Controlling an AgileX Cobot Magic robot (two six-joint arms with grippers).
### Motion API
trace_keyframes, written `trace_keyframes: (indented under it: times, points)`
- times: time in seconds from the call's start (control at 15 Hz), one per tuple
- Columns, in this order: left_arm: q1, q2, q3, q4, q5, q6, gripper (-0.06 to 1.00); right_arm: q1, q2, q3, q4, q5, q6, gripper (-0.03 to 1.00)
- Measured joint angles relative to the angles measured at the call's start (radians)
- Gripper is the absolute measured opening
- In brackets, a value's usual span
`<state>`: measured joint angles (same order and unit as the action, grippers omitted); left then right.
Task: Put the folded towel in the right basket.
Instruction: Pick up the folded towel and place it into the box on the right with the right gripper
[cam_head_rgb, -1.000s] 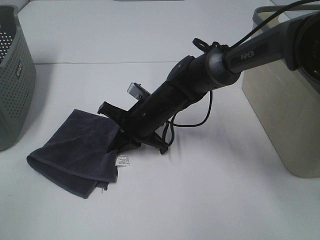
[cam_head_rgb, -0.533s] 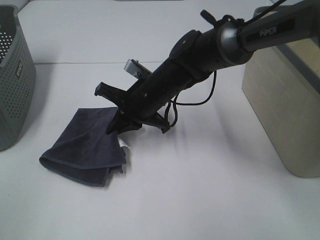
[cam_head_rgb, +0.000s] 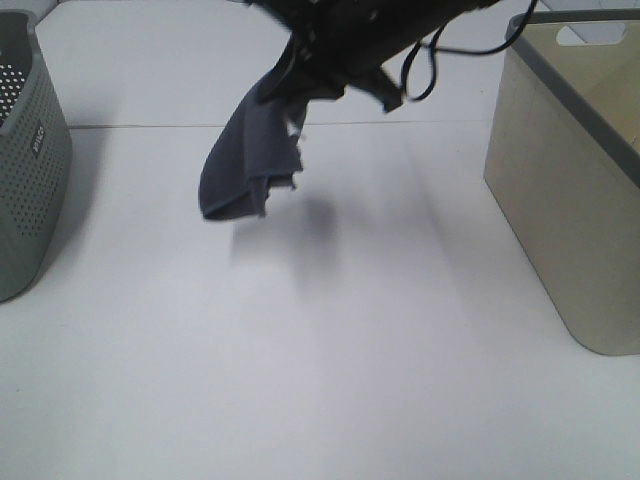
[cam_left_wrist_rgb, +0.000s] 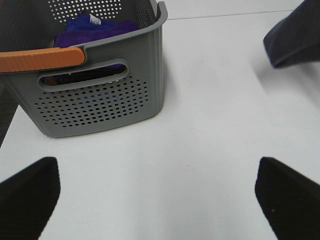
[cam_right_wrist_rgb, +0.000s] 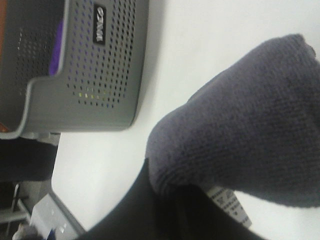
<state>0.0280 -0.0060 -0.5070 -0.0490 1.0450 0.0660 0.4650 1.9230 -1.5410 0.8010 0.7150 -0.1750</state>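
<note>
The folded dark grey towel (cam_head_rgb: 250, 160) hangs in the air above the table's far middle, held by its upper end. My right gripper (cam_head_rgb: 305, 62) is shut on it near the top edge of the high view, well left of the beige right basket (cam_head_rgb: 565, 200). In the right wrist view the towel (cam_right_wrist_rgb: 250, 125) bulges out over a dark finger (cam_right_wrist_rgb: 150, 210), with its white label showing. My left gripper (cam_left_wrist_rgb: 160, 210) is open and empty above the table. It faces the grey basket (cam_left_wrist_rgb: 100, 95), and the towel's end (cam_left_wrist_rgb: 295, 35) shows in its view.
The grey perforated basket (cam_head_rgb: 30, 150) stands at the left edge and has an orange handle (cam_left_wrist_rgb: 40, 57); a purple cloth (cam_left_wrist_rgb: 95, 30) lies inside it. The white table (cam_head_rgb: 330, 350) spreads between the two baskets. A cable (cam_head_rgb: 430, 70) loops under the right arm.
My right gripper has lifted the towel off the table, up and toward the far side. The towel now hangs free, and its shadow falls on the table below.
</note>
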Motion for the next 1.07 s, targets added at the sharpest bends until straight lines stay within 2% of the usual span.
trace_keyframes:
  times: [0.07,0.13,0.4,0.6,0.87,1.0,1.07]
  points:
    - [0.0,0.0,0.0,0.0,0.0,0.0,0.99,-0.056,-0.037,-0.034,-0.035,0.028,0.0,0.04]
    - [0.0,0.0,0.0,0.0,0.0,0.0,0.99,-0.163,-0.099,-0.112,-0.116,0.104,0.001,0.04]
    - [0.0,0.0,0.0,0.0,0.0,0.0,0.99,-0.37,-0.153,-0.265,-0.259,0.309,0.008,0.04]
    - [0.0,0.0,0.0,0.0,0.0,0.0,0.99,-0.483,-0.166,-0.321,-0.363,0.385,0.012,0.04]
    - [0.0,0.0,0.0,0.0,0.0,0.0,0.99,-0.617,-0.183,-0.343,-0.578,0.393,0.048,0.04]
    - [0.0,0.0,0.0,0.0,0.0,0.0,0.99,-0.626,-0.18,-0.343,-0.665,0.394,0.083,0.04]
    - [0.0,0.0,0.0,0.0,0.0,0.0,0.99,-0.626,-0.174,-0.343,-0.676,0.394,0.088,0.07]
